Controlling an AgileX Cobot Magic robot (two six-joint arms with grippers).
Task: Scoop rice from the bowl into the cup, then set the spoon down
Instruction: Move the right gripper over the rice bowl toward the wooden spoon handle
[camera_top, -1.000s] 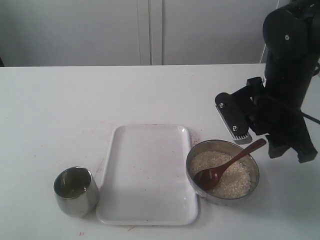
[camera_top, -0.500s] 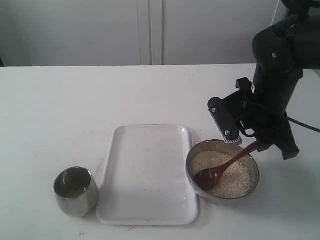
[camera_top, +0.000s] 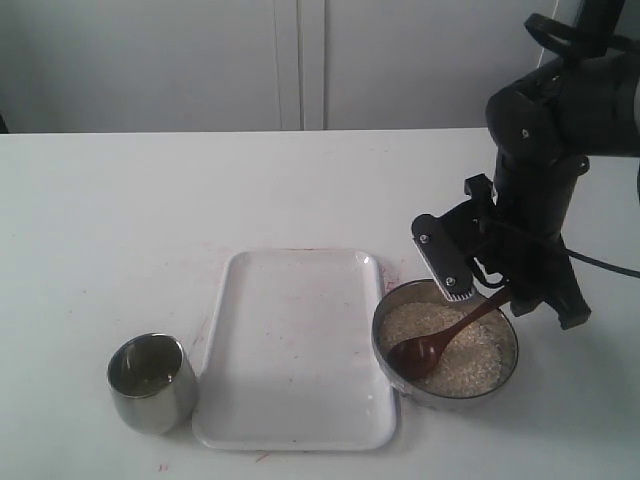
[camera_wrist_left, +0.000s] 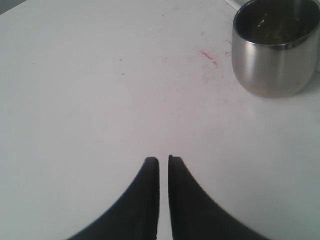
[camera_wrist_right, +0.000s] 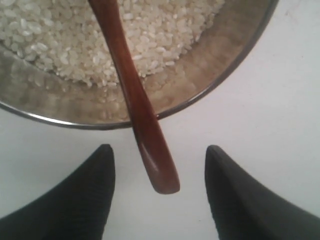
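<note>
The steel bowl (camera_top: 506, 368) holds off-white rice (camera_top: 470, 362) at the front right of the table. The wooden spoon (camera_top: 440, 340) lies in it, its oval end on the grains and its handle over the far right rim. My right gripper (camera_wrist_right: 159, 150) is open, and the handle's tip (camera_wrist_right: 162, 175) lies between its fingers, untouched. In the exterior view that gripper (camera_top: 495, 290) hangs over the bowl's far rim. The steel cup (camera_top: 151, 382) stands at the front left. My left gripper (camera_wrist_left: 163, 160) is slightly open and empty, low over bare table, apart from the cup (camera_wrist_left: 277, 47).
A white rectangular tray (camera_top: 295, 345) lies between cup and bowl, close against the bowl's left side. Faint red marks (camera_wrist_left: 209, 57) stain the table near the cup. White cabinet doors (camera_top: 300, 60) stand behind the table.
My right arm has moved left and down, bringing its open fingers around the end of the spoon handle. Spoon, bowl and cup have stayed where they were.
</note>
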